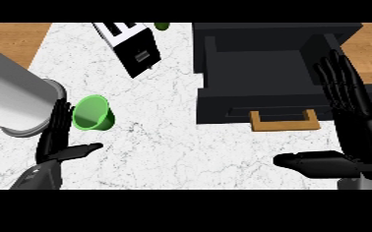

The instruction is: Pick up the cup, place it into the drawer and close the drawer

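Shows the task near its start. Places the green cup (93, 113) on the white bench (160, 128), just right of the fingers of the left robot hand (52, 145), beyond its thumb; cannot confirm contact between the two. Presents that left robot hand as spread wide, fingers straight, thumb out to the side, holding nothing. Presents the right robot hand (349, 128) likewise wide and empty, fingers straight, thumb pointing left. Sets the black drawer (254, 69) just left of, and partly under, the right robot hand's fingers, standing open with no cup inside, and puts its wooden handle (285, 121) just ahead of that hand's thumb. Locates a grey cylindrical vessel (25, 103) left of and beyond the left robot hand, and a black-and-white toaster (134, 46) farther ahead of the same hand. Counts as done, by judgement, only the open drawer. Leaves undone: grasping the cup, lifting it, carrying it well to the right into the drawer, releasing it, and pushing the drawer shut.
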